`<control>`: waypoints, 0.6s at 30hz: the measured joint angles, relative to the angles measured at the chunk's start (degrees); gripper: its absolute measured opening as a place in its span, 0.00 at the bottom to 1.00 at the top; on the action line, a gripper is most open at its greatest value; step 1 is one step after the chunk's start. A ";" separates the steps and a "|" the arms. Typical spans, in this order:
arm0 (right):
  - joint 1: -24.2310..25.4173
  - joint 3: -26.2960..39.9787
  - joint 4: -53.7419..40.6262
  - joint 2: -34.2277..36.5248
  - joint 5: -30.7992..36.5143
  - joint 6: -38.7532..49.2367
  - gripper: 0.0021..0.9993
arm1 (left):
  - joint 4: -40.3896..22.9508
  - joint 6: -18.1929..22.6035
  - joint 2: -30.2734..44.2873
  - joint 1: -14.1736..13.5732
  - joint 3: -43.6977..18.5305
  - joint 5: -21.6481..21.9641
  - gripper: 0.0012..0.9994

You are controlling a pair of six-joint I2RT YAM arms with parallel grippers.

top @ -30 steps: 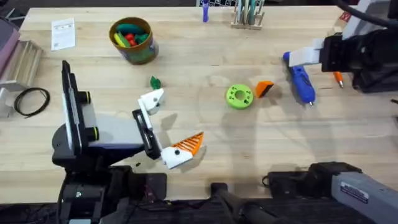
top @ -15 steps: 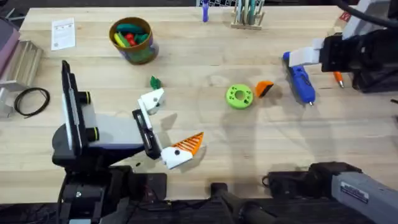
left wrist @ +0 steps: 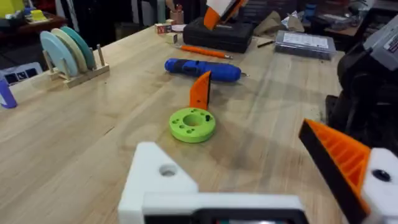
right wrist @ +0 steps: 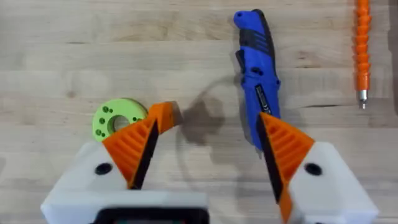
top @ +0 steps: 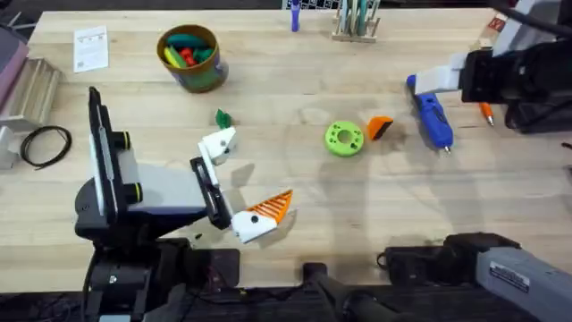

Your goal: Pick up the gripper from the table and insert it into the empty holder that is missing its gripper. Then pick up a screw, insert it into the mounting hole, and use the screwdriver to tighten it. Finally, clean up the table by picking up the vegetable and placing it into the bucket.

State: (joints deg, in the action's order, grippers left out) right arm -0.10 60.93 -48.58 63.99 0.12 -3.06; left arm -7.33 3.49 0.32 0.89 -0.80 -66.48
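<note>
**Two arms apart, loose orange wedge lying by the green disc**

Two grippers stand open over the table (top: 295, 188), and neither has hold of anything. The left gripper (top: 239, 183) sits low at the near left, its fingers spread wide. One finger is a bare white holder (top: 217, 143) with an open mounting hole on top; in the left wrist view that holder (left wrist: 163, 180) shows no orange pad, while the other finger (left wrist: 348, 163) carries its ribbed orange pad.

The right gripper (right wrist: 205, 146) hangs at the far right, above the worktop, with both orange pads in place and a wide gap between them. The loose wedge (top: 380, 127) lies on the wood right of centre, just beside a flat lime-green disc (top: 343, 139) with holes, on the disc's right. The screwdriver (top: 432, 116) lies farther right, near the wedge but apart from it, with a thin orange pen-like tool (top: 485, 113) to its right.

The vegetable (top: 222, 118) rests on the table just beyond the bare holder, apart from it. The bucket (top: 189, 57) stands at the far left, holding red, green and yellow toy pieces.
</note>
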 joint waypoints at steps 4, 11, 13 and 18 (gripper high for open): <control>0.00 0.00 -0.10 0.00 -0.64 -4.58 0.99 | 0.00 0.00 0.00 0.00 0.00 0.01 0.99; -0.28 0.00 -2.63 0.00 -3.65 -7.45 0.99 | 0.00 0.02 0.00 0.00 0.00 0.00 0.99; -1.50 0.00 -2.96 0.00 -4.11 -7.21 0.99 | 0.00 0.02 0.00 0.00 0.00 0.00 0.99; -8.96 0.00 -4.25 0.00 -2.74 -6.50 0.99 | -0.02 0.02 0.00 0.00 0.00 0.00 0.99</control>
State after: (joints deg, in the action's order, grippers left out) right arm -9.06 60.93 -52.83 63.99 -2.62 -9.56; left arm -7.35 3.51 0.32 0.89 -0.80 -66.48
